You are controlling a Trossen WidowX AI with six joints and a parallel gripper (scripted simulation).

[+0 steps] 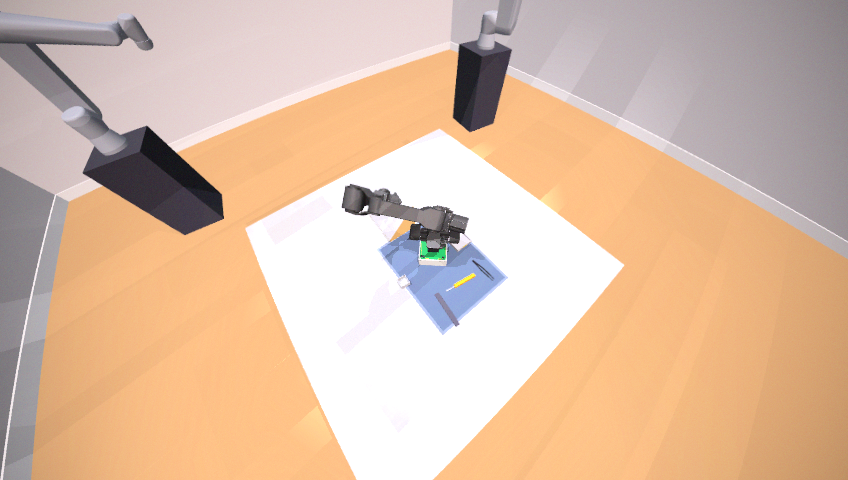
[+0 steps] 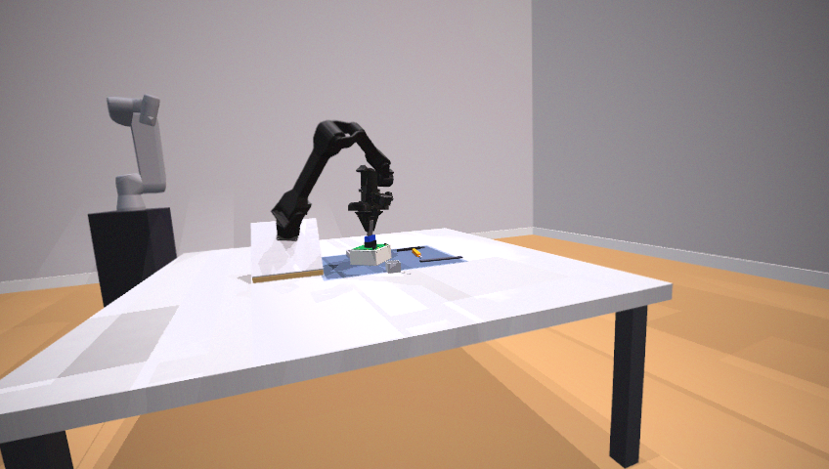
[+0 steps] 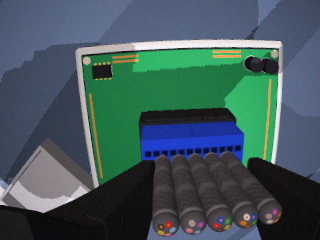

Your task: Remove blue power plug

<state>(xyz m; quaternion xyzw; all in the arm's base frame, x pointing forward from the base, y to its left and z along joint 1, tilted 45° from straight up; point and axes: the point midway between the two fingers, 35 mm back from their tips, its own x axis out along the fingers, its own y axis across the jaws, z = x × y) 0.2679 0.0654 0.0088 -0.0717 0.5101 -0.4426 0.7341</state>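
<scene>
"Going by the wrist view: grey tray [image 1: 461, 243] [image 3: 60, 175], eight o'clock of the plug?"

"Yep. Gripper [image 1: 433, 247] [image 2: 370, 231] [image 3: 202, 171] looks clamped on the blue plug [image 2: 370, 238] [image 3: 192, 141], which sits at the socket [image 3: 187, 116]. Loosening step; rock it gently, then lift."

"Obstacles?"

"Tight fit, cables [image 2: 370, 225] [image 3: 192, 187] at six, black capacitors [image 3: 270, 66] at one."
</scene>
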